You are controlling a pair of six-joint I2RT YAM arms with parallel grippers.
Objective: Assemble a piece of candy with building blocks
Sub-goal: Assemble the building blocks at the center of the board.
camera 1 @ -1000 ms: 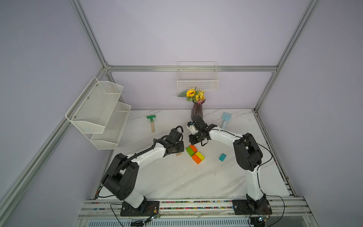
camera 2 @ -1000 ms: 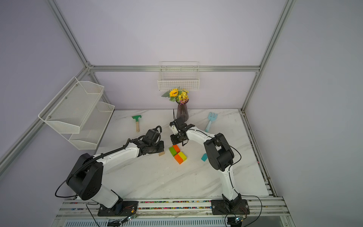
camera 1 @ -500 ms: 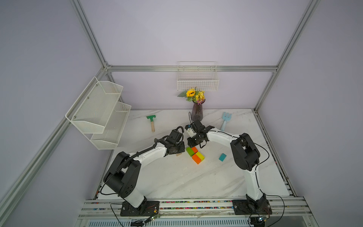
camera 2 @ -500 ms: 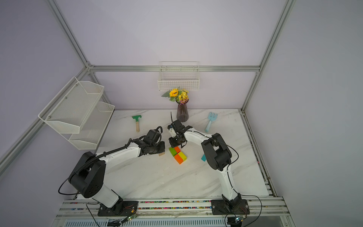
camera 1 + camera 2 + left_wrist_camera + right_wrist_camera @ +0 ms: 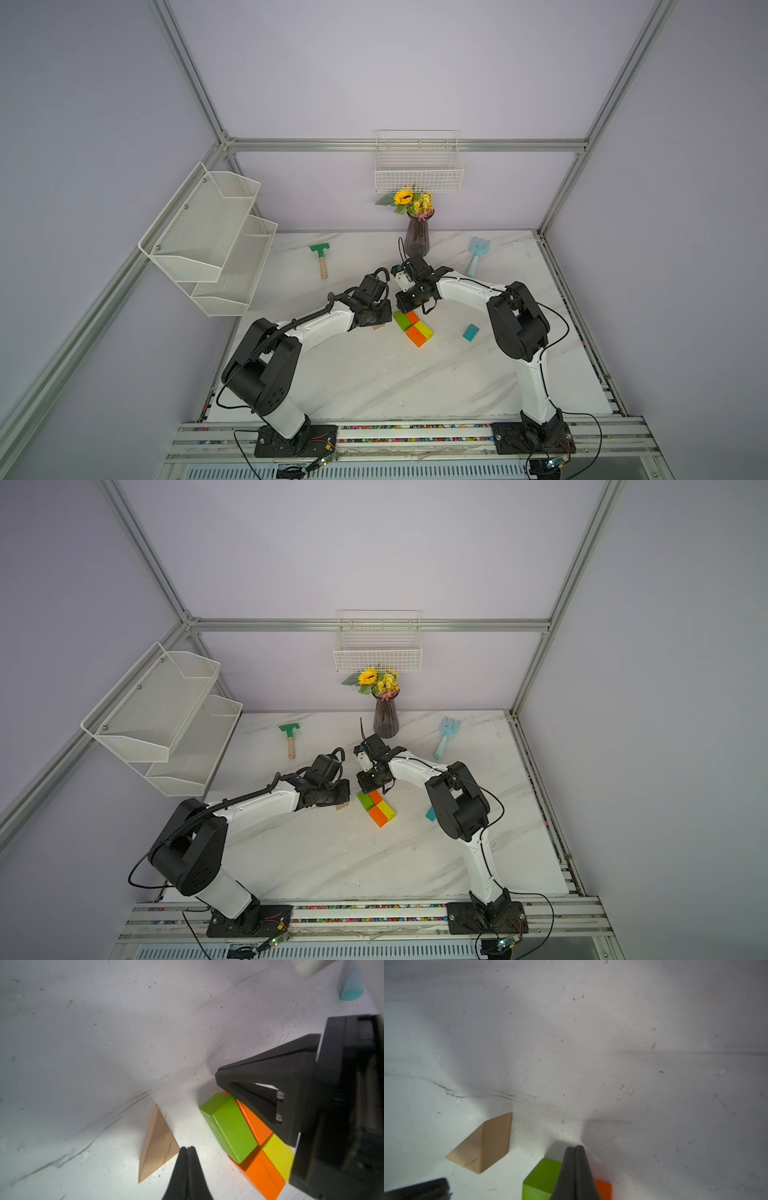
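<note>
right gripper (image 5: 575,1148) has dipped toward the four-block rectangle (image 5: 413,327) mid-table, shut and empty above its green block (image 5: 542,1178). left gripper (image 5: 188,1148), shut and empty too, sits beside the tan triangle (image 5: 158,1142), near the rectangle but apart. teal block (image 5: 471,332) lies well apart.

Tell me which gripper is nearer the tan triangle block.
Left. The left gripper is beside the tan triangle; the right gripper is at the green block, farther away.
</note>
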